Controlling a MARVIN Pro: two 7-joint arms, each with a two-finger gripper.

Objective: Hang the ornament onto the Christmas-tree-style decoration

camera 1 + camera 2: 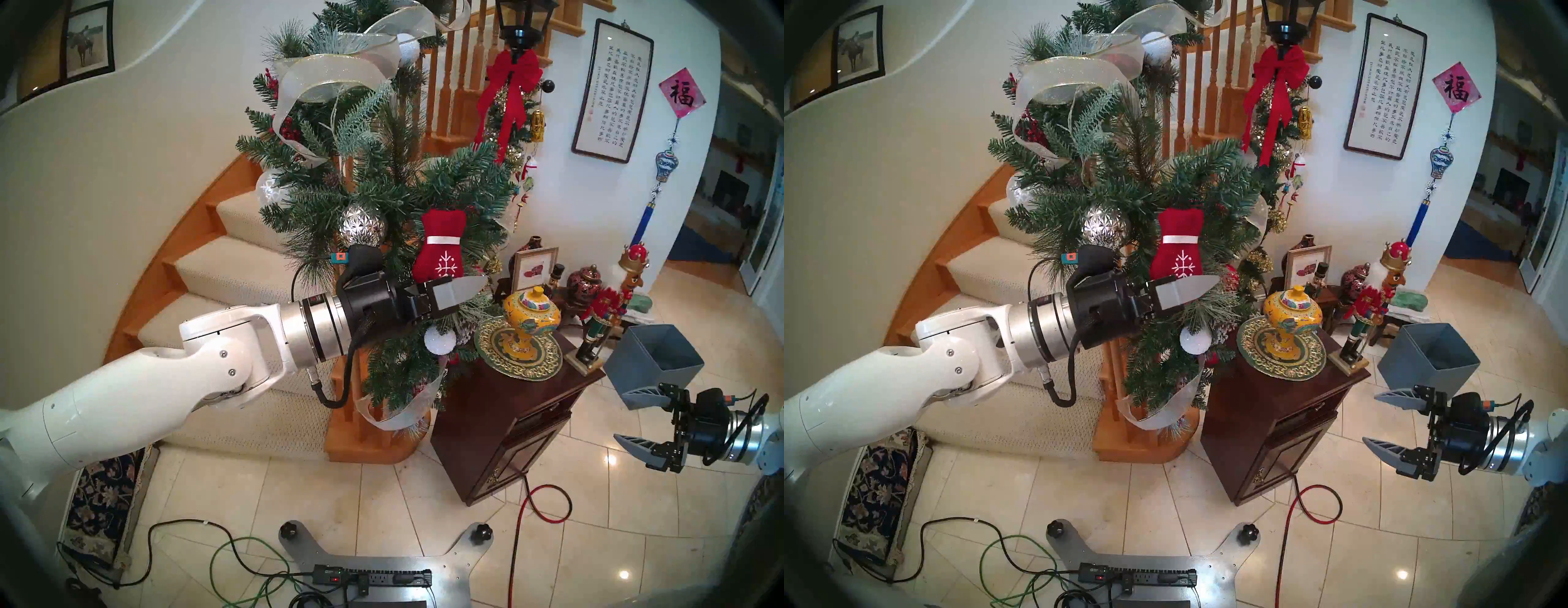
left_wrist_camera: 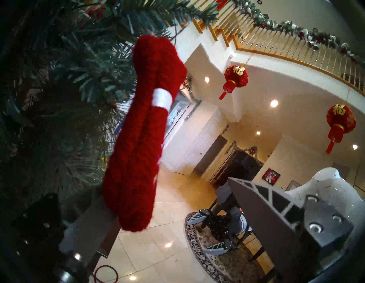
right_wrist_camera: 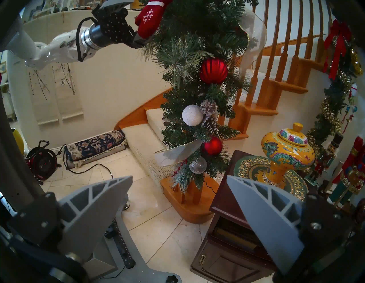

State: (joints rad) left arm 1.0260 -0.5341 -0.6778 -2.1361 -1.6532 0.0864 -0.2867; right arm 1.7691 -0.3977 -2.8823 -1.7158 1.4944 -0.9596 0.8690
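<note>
The ornament (image 1: 441,246) (image 1: 1176,250) is a red mitten with a white snowflake and cuff stripe. It hangs cuff-up among the branches of the green garland (image 1: 382,195) (image 1: 1123,191) on the stair post. My left gripper (image 1: 462,293) (image 1: 1187,291) is open, its fingers apart on either side of the mitten's lower end. The left wrist view shows the mitten (image 2: 138,138) edge-on against the needles (image 2: 59,98), well clear of the right-hand finger (image 2: 266,207). My right gripper (image 1: 623,416) (image 3: 179,177) stands open and empty, low at the right.
A dark wood cabinet (image 1: 509,407) stands right of the garland with a yellow jar (image 1: 530,318) and nutcrackers (image 1: 606,314) on it. A grey box (image 1: 653,356) sits just behind my right gripper. Carpeted stairs (image 1: 237,276) rise at left. Cables lie on the tiled floor, and a power strip on the grey metal base plate.
</note>
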